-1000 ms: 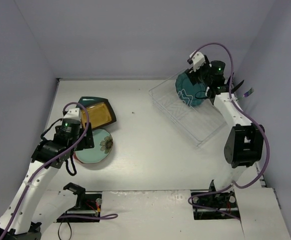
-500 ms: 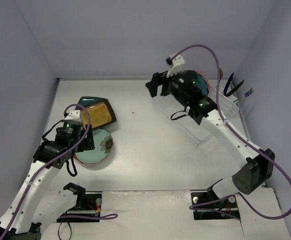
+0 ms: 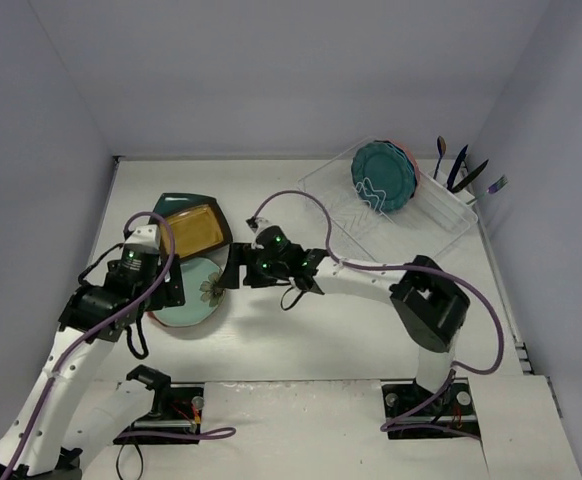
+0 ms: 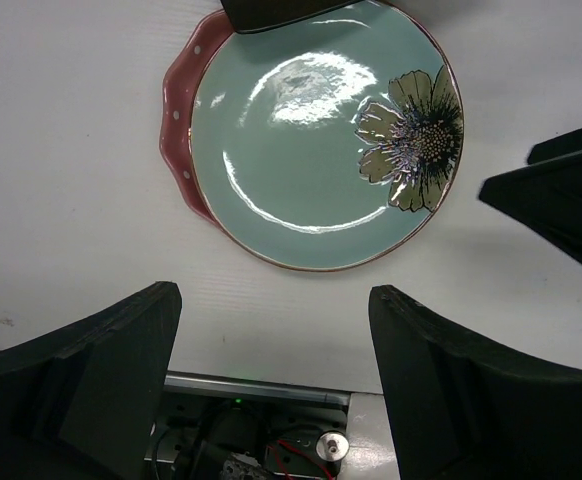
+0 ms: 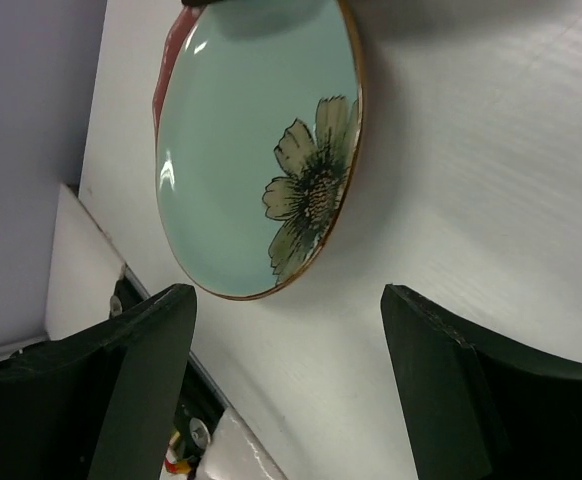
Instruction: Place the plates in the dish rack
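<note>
The mint flower plate (image 3: 196,295) lies flat at the left, on top of the pink dotted plate (image 4: 176,130). The mustard-yellow plate (image 3: 193,230) rests on the dark teal plate (image 3: 176,203) just behind. The teal-blue dotted plate (image 3: 383,178) stands on edge in the clear dish rack (image 3: 371,225) at the back right. My left gripper (image 3: 161,290) is open and empty above the mint plate's (image 4: 311,140) left side. My right gripper (image 3: 233,268) is open and empty, low beside the mint plate's (image 5: 261,160) right edge.
Several dark utensils (image 3: 461,170) stand in the rack's far-right section. The arm mounts (image 3: 161,400) sit at the table's near edge. The side walls stand close on the left and right.
My right arm has let go of the teal-blue plate, which now stands in the rack, and has swung left and down to the mint plate. The left arm has barely moved.
</note>
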Tool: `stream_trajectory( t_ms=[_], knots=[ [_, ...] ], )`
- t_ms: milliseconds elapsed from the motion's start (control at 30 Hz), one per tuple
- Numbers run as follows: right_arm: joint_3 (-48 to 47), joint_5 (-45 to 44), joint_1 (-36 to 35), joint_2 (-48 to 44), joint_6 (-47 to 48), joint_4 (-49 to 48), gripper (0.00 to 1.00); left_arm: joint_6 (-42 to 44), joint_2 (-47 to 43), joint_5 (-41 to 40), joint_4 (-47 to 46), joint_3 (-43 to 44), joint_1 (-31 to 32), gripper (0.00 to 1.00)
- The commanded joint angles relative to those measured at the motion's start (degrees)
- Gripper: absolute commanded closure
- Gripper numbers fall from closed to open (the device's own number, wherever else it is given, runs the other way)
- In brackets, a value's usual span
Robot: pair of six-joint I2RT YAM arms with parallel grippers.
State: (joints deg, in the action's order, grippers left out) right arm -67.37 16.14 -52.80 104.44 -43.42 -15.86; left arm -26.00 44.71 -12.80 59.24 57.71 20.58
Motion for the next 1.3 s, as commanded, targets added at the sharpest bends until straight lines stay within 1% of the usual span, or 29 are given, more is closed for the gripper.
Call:
stream_trajectory(
  t_ms=[0, 133, 233, 433, 500, 533, 600, 633, 700, 733, 767, 833, 1000, 1100, 1133, 1200, 1267],
  knots=[
    [-1.5, 2.2, -0.9, 2.7, -6.7, -10.9, 0.25, -0.8, -1.3, 0.0, 1.9, 4.1, 0.2, 0.24],
    [-2.8, 3.7, -2.0, 7.3, -8.4, -14.6, 0.27, -0.8, -2.7, 0.0, 3.2, 4.3, 0.2, 0.24],
    [-4.6, 4.2, -2.7, 10.6, -8.0, -16.2, 0.29, -0.5, -3.5, 0.0, 3.9, 4.3, 0.2, 0.24],
    [-5.0, 4.0, -3.5, 14.6, -8.5, -23.7, 0.36, -0.6, -4.6, 0.4, 4.8, 4.3, 0.2, 0.24],
    [-5.0, 4.1, -3.4, 15.8, -9.3, -25.4, 0.44, -0.6, -5.0, 0.5, 4.9, 4.2, 0.3, 0.24],
    [-5.0, 4.0, -3.3, 16.0, -9.5, -26.5, 0.5, -0.6, -5.2, 0.5, 5.0, 4.2, 0.2, 0.24],
    [-5.0, 3.7, -3.3, 16.4, -9.9, -27.1, 0.57, -0.6, -5.4, 0.5, 5.0, 4.2, 0.3, 0.24],
    [-4.5, 3.5, -3.2, 16.4, -10.1, -28.0, 0.65, -0.7, -5.5, 0.5, 5.1, 4.2, 0.3, 0.24],
    [-3.6, 2.9, -2.9, 15.9, -10.5, -28.7, 0.75, -0.7, -5.6, 0.6, 5.1, 4.2, 0.2, 0.24],
    [-2.3, 2.8, -2.8, 15.5, -10.6, -29.3, 0.8, -0.7, -5.7, 0.6, 5.2, 4.2, 0.3, 0.24],
    [-1.5, 2.6, -2.4, 14.4, -10.7, -29.8, 0.87, -0.7, -5.7, 0.6, 5.1, 4.2, 0.3, 0.24],
    [1.1, 2.0, -2.0, 12.8, -10.6, -29.9, 0.93, -0.8, -5.9, 0.6, 5.1, 4.3, 0.2, 0.24],
    [7.3, 1.7, 1.1, 6.1, -10.6, -29.7, 0.98, -0.9, -5.9, 0.9, 4.7, 4.0, 0.2, 0.24],
    [11.1, 1.9, 3.3, 1.4, -10.4, -27.7, 1.0, -0.9, -5.8, 1.1, 4.2, 3.7, 0.2, 0.24],
    [11.9, 2.1, 3.9, -1.4, -9.6, -26.2, 1.0, -0.9, -5.7, 1.1, 4.0, 3.6, 0.2, 0.24],
    [13.1, 2.1, 5.7, -4.1, -8.4, -23.9, 1.0, -0.9, -5.5, 1.3, 3.8, 3.5, 0.2, 0.24],
    [12.9, 2.3, 6.6, -8.5, -4.8, -18.5, 1.0, -0.9, -5.1, 1.5, 3.3, 3.5, 0.2, 0.24]
  ],
)
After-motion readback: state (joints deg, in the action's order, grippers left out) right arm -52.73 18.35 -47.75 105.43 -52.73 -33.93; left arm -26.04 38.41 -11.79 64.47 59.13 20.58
